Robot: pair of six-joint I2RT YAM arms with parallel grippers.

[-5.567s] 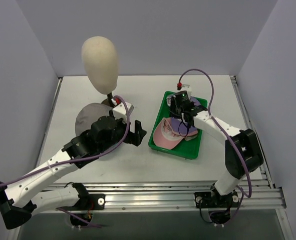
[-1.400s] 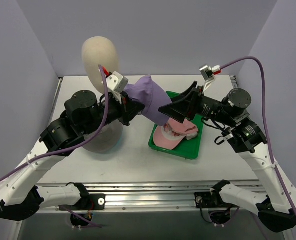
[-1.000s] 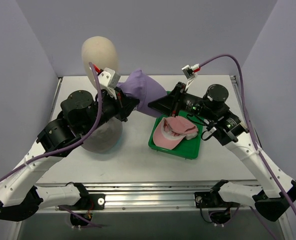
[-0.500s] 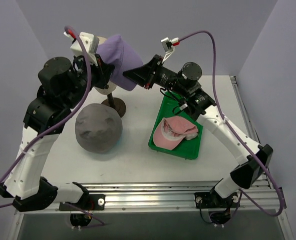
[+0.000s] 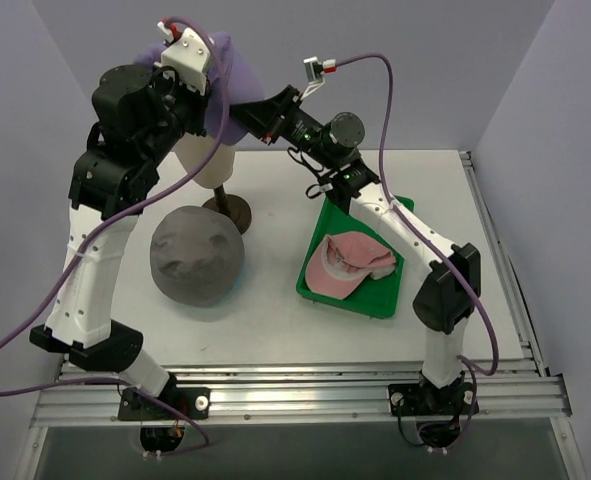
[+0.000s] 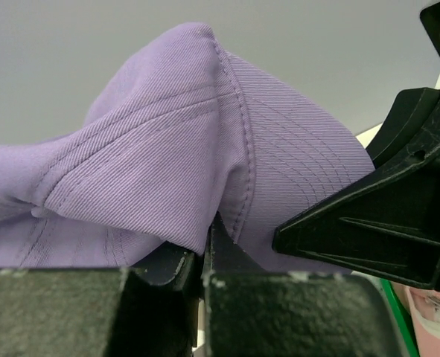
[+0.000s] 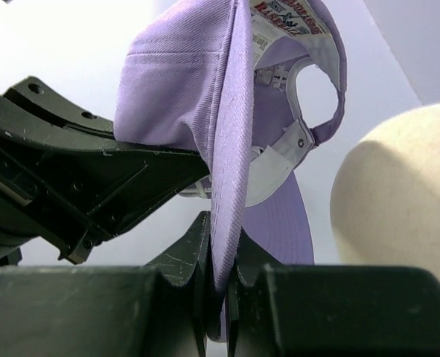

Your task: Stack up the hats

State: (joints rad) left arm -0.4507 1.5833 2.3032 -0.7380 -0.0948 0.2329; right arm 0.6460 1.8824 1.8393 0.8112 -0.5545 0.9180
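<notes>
Both grippers hold the lilac baseball cap [image 5: 231, 82] high at the back left, over the cream mannequin head [image 5: 201, 160], whose top it hides. My left gripper [image 5: 213, 100] is shut on the cap's crown fabric [image 6: 205, 149], its jaws pressed together [image 6: 205, 242]. From the other side, my right gripper [image 5: 241, 113] is shut on the cap's edge [image 7: 223, 249]; the cap's inside [image 7: 279, 82] faces that camera. The grey floppy hat [image 5: 197, 255] lies on the table. In the green tray [image 5: 373, 304] lies the pink cap [image 5: 350, 265].
The mannequin head [image 7: 406, 201] stands on a brown stand [image 5: 231, 211] just behind the grey hat. The tray sits right of centre. Grey walls close in the left, back and right. A metal rail [image 5: 305, 380] runs along the near edge.
Both arms have carried the lilac cap up from the tray and left, until it hangs over the mannequin head. Grey hat and pink cap have not moved.
</notes>
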